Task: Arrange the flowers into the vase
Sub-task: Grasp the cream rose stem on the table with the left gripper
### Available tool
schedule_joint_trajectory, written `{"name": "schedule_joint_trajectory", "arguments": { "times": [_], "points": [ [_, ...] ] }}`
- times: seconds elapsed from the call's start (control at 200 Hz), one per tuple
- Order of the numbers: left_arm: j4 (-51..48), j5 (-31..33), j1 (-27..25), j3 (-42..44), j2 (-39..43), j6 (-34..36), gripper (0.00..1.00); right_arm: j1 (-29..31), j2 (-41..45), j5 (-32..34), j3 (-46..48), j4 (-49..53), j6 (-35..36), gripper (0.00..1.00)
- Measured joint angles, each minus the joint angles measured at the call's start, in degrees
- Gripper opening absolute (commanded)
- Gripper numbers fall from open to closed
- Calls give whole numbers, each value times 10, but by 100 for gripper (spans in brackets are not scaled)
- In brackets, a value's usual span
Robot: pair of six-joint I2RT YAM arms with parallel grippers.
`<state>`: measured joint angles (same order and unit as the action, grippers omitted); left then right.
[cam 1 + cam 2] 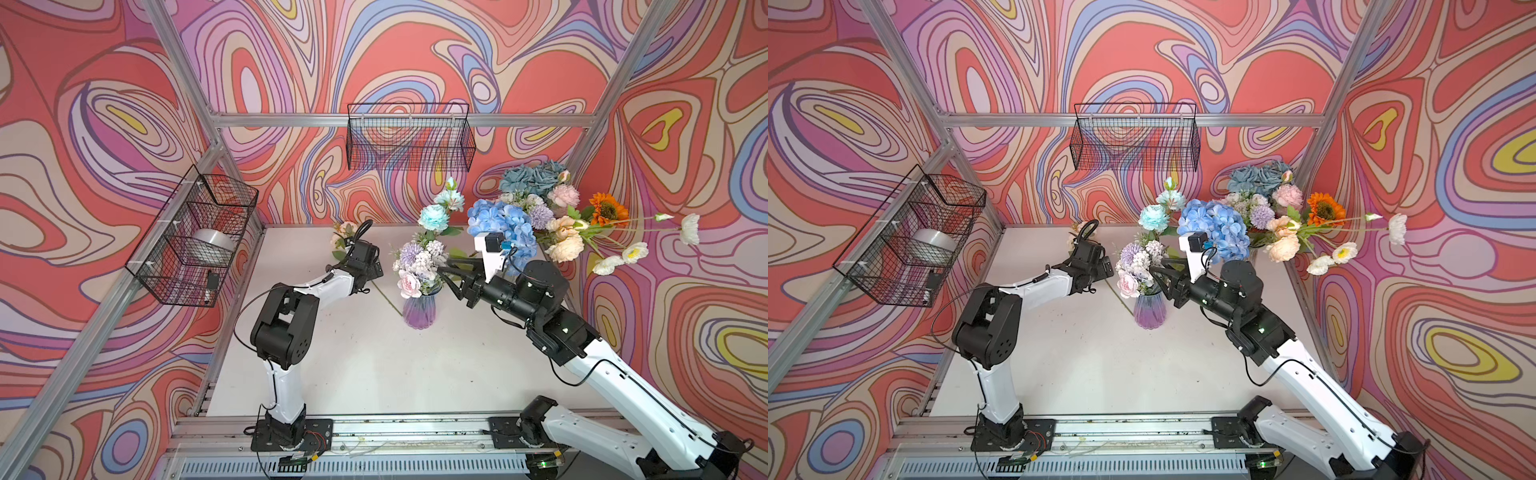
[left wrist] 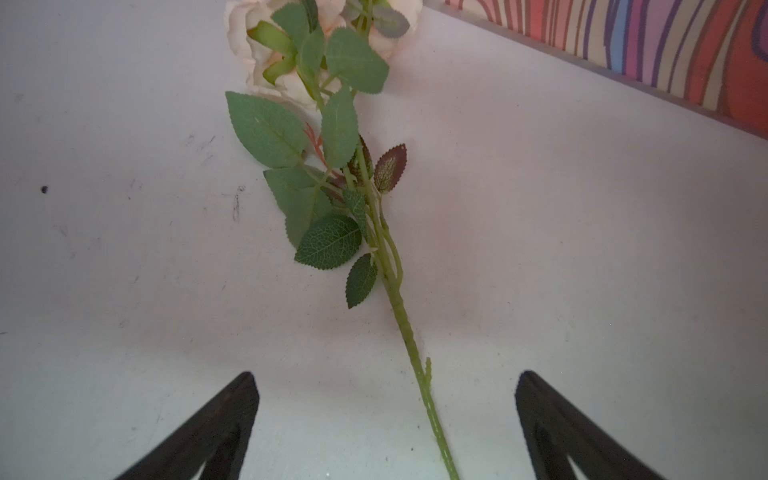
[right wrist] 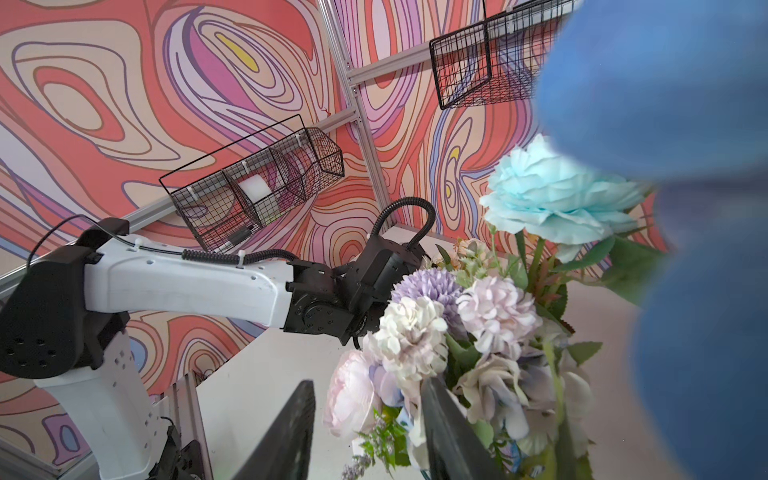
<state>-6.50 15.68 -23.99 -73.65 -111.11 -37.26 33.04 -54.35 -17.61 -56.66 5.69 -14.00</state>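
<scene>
Flowers (image 1: 540, 216) massed at rear right of white counter (image 1: 374, 365), base hidden. Smaller lilac, white, pink and aqua bunch (image 1: 415, 262) upright in purple ribbed vase (image 1: 419, 313) mid-counter. Peach rose spray (image 2: 328, 241) flat on counter at rear. Left gripper (image 2: 387, 373) spread wide, stem between its fingers. Right gripper (image 3: 368, 380) part-open among vase blooms; grip unclear.

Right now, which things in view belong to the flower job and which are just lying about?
Job: vase; small bunch in it; loose rose on the table, with the open left gripper over its stem; big bunch at the back right; right gripper by the small bunch.
Lying about: side basket with a roll inside; back basket.
</scene>
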Motion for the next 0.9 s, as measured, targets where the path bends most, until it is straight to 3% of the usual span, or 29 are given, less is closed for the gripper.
{"name": "schedule_joint_trajectory", "arguments": {
  "times": [0.105,0.145,0.19,0.23,0.526,0.901],
  "points": [
    [-3,0,0,-3,-12,-21,87,0,0,2,1,-2,2,45],
    [-3,0,0,-5,-17,-30,77,0,0,2,2,-3,3,45],
    [-2,-1,0,-8,-25,-41,60,0,0,3,4,-5,3,45],
    [-1,-2,0,-14,-34,-51,54,0,0,3,5,-6,4,44],
    [-2,9,1,-61,-92,-106,55,0,0,2,8,-7,5,43],
    [-3,8,14,-110,-139,-138,35,0,8,1,11,-6,5,42]
  ]
}}
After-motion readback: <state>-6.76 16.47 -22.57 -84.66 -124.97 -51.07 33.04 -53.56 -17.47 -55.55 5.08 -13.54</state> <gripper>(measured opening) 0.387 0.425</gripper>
